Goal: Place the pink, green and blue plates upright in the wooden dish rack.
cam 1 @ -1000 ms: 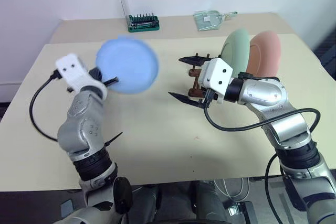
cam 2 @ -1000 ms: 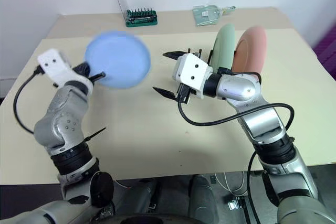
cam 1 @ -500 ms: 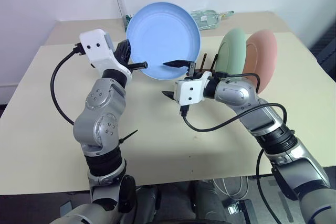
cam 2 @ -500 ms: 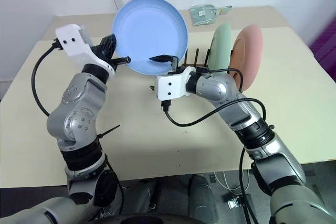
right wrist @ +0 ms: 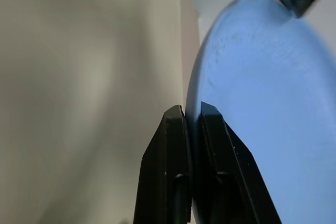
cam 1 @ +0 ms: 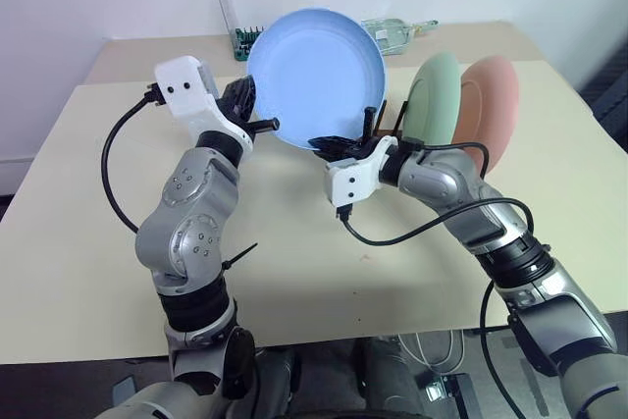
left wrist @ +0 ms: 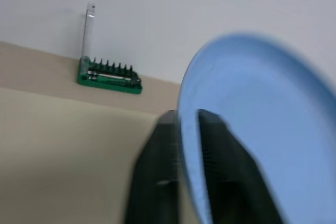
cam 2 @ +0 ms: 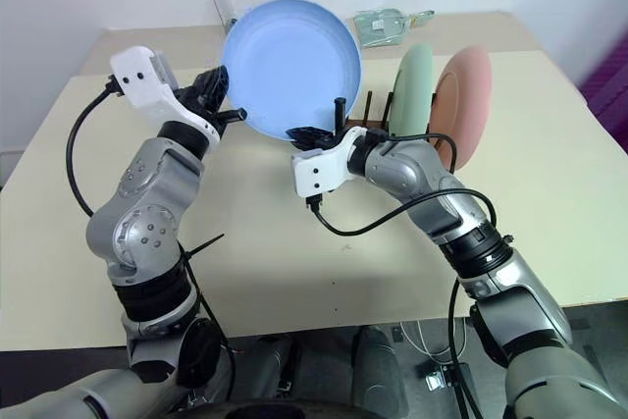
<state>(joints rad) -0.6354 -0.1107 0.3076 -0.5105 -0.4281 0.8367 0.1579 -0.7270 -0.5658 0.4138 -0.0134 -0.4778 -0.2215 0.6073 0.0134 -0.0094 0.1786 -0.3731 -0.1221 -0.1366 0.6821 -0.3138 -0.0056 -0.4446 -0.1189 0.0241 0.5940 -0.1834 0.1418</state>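
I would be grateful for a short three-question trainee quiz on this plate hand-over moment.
1. True or false: the blue plate lies flat on the table.
2. Which plates already stand in the wooden dish rack? A) none B) the green plate and the pink plate C) all three
3. Fill in: the right gripper pinches the blue plate at its ____.

Key:
1. False: it is held up off the table, with the left gripper and the right gripper both on its edge.
2. B
3. rim
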